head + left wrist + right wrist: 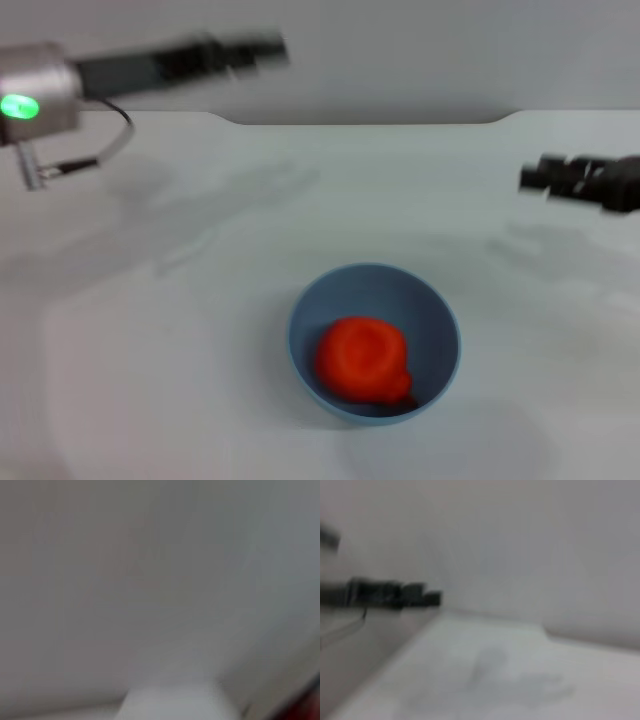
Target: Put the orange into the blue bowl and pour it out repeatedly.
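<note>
The orange [363, 360], bright orange-red and lumpy, lies inside the light-blue bowl [432, 305] near the front middle of the white table in the head view. My left gripper [262, 50] is raised high at the upper left, far from the bowl. My right gripper [535, 177] hovers at the right edge, above the table and well apart from the bowl. Neither holds anything. The right wrist view shows the left gripper [427, 599] farther off. The left wrist view shows mostly a blurred grey surface.
The white table [180, 330] runs back to a raised edge [370, 122] in front of a grey wall. The left arm's silver wrist with a green light [18, 106] and a loose cable [105, 150] are at the far left.
</note>
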Tool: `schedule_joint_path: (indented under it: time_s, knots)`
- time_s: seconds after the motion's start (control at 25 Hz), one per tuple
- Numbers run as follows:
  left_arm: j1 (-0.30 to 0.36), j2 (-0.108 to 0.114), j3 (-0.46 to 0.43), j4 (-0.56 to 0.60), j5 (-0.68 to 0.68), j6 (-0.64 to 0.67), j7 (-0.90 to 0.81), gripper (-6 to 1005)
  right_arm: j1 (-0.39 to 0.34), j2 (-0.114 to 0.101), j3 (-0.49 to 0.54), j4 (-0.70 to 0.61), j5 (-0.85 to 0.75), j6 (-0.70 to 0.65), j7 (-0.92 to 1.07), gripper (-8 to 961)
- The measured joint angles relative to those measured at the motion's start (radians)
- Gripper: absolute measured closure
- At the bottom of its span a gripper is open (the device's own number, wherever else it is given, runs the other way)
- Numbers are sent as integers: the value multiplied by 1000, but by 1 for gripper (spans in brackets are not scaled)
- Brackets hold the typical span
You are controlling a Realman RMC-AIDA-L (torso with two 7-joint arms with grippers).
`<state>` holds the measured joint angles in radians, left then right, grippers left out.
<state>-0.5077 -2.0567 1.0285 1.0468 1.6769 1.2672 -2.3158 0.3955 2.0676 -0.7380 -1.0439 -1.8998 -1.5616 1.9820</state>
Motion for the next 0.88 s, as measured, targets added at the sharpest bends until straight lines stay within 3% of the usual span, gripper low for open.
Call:
schedule_joint_path:
  time_s: [0.12,0.16,0.24,0.28,0.48,0.6,0.64,0.68,0.88]
  knots:
    - [57,1,-96,-134,-285,63,203,464,-6,-2,105,111,139,2,-48,443]
    - [91,-1,-153,-238,-463,126,375,465,-16,-2,192,213,251,3,-111,443]
    - [99,-3,-163,-260,-501,139,414,465,-25,-2,261,307,354,5,-162,443]
    - [118,-5,-177,-307,-581,163,518,464,-25,-2,261,307,354,5,-162,443]
    - [170,-15,-182,-529,-841,224,1076,463,-63,-1,418,598,577,10,-429,443]
    - [165,-17,-191,-684,-933,196,1495,463,-84,5,472,725,628,36,-753,443]
    - [157,-19,-192,-748,-964,178,1630,462,-89,6,515,849,671,71,-1061,443]
    - [151,-20,-194,-792,-987,167,1723,462,-89,6,515,849,671,71,-1061,443]
    - [146,-22,-201,-908,-1008,152,2059,464,-88,13,609,1173,856,110,-1768,443]
